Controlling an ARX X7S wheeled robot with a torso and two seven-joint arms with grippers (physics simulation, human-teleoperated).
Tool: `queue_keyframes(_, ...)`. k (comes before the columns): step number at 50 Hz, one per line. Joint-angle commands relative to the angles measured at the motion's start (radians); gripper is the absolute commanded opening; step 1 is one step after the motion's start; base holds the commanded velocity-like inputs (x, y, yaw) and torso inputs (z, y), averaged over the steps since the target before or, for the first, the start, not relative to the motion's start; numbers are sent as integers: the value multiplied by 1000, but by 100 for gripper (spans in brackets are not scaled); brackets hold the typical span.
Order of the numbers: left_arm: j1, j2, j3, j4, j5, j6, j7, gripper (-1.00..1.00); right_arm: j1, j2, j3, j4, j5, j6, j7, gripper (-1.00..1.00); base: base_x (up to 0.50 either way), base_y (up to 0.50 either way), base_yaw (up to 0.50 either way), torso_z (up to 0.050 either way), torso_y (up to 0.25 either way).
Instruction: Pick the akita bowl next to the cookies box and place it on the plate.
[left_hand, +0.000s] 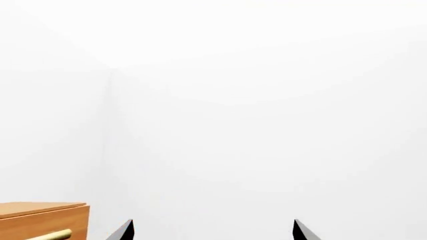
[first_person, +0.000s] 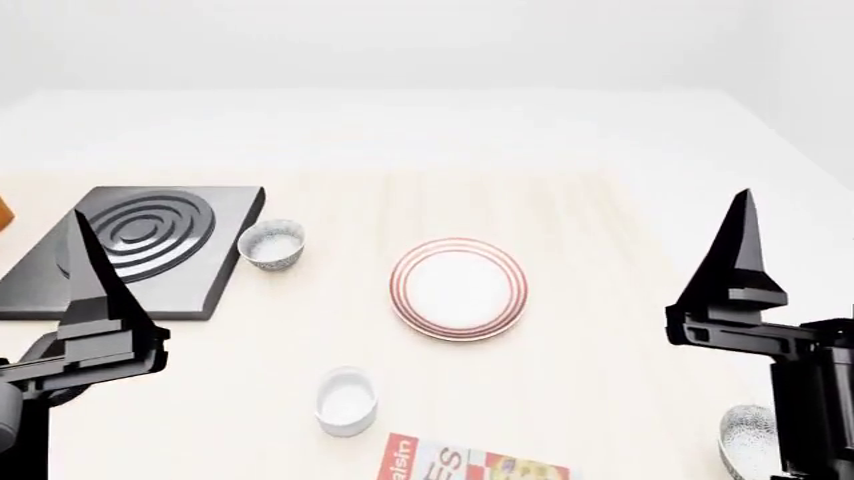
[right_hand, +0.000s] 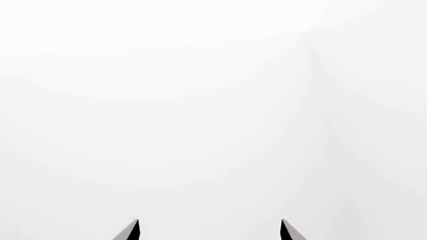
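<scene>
In the head view, the plate (first_person: 458, 288), white with red rings, lies mid-table. The cookies box (first_person: 470, 466) is cut off by the near edge. An akita bowl (first_person: 745, 440) sits to the right of the box, half hidden behind my right arm. My right gripper (first_person: 741, 205) points upward above and beyond that bowl. My left gripper (first_person: 80, 225) stands raised at the near left. Both wrist views face blank white walls. There the left gripper (left_hand: 213, 230) and right gripper (right_hand: 209, 230) are open with nothing between the fingertips.
A lookalike bowl (first_person: 271, 243) sits beside a black slab with raised concentric rings (first_person: 134, 250) at the left. A plain white cup (first_person: 346, 400) stands just left of the cookies box. A wooden drawer unit with a brass handle (left_hand: 41, 220) shows in the left wrist view.
</scene>
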Motion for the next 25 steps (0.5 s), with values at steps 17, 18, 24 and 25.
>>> queue_keyframes(17,2,-15,25,-6,6,5,-15,100,580,299,119,219,637,739,339,100,0,0,0,0,0)
queue_keyframes(18,1,-16,26,-4,6,2,-16,100,592,302,122,244,665,763,358,100,0,0,0,0,0)
queue_keyframes(24,-2,-23,22,2,-2,-6,-22,100,577,325,121,351,804,899,444,100,0,0,0,0,0)
queue_keyframes(25,-3,-23,23,2,-3,-6,-23,100,579,318,129,388,869,936,500,100,0,0,0,0,0)
